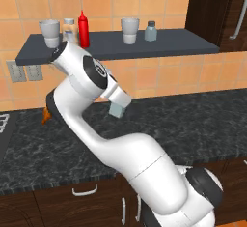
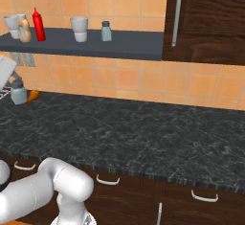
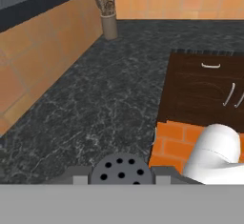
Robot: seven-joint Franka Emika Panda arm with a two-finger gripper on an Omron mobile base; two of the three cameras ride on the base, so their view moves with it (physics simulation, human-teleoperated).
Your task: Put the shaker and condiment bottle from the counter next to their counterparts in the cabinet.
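Note:
My gripper (image 1: pixel 117 106) hangs above the black speckled counter (image 1: pixel 193 120), shut on the pale grey-green shaker (image 1: pixel 116 109). That shaker (image 2: pixel 19 94) sits at the left edge of the right base view. In the hand view its dark perforated cap (image 3: pixel 121 168) lies between the fingertips. On the slate-grey shelf (image 1: pixel 154 45) the red condiment bottle (image 1: pixel 83 29) stands beside the orange-tinted jar (image 2: pixel 24 29). The second shaker (image 1: pixel 151 31) stands further right on the shelf, next to a white cup (image 1: pixel 130 30).
Another white cup (image 1: pixel 49 33) stands at the shelf's left end. A small orange item (image 2: pixel 32 95) lies on the counter near the wall. The dark wooden cupboard (image 2: pixel 206 18) closes the shelf's right end. A utensil holder (image 3: pixel 109 24) stands far along the counter.

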